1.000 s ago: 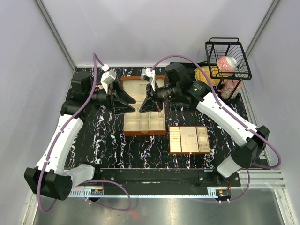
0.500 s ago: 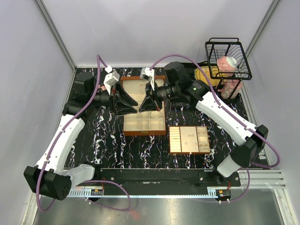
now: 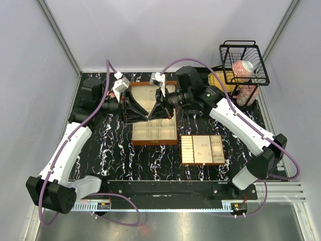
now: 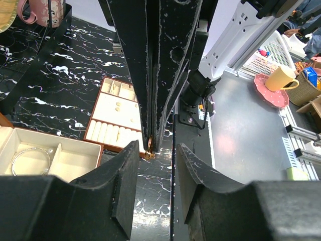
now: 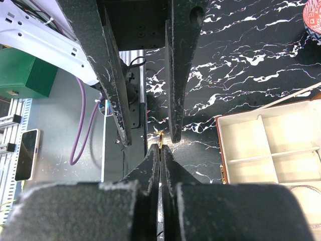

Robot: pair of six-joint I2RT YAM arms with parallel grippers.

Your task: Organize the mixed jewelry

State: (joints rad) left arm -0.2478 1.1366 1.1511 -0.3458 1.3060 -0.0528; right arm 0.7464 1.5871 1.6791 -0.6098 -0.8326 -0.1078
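Where the two arms meet above the far middle of the black marbled table [image 3: 108,150], the right gripper [image 5: 159,149] is pinched tight on a tiny coppery ring [image 4: 150,145], held in the air. The left gripper [image 4: 157,147] faces it with jaws spread, one finger on either side of the ring with a gap on each side. Just below sits the open wooden box [image 3: 154,142], with a silvery hoop [image 4: 31,160] lying in one compartment. A cream tray [image 3: 202,163] lies near and right of the box, apart from it. Bare table stretches left and near, and a wire basket [image 3: 246,83] crowds the far right corner.
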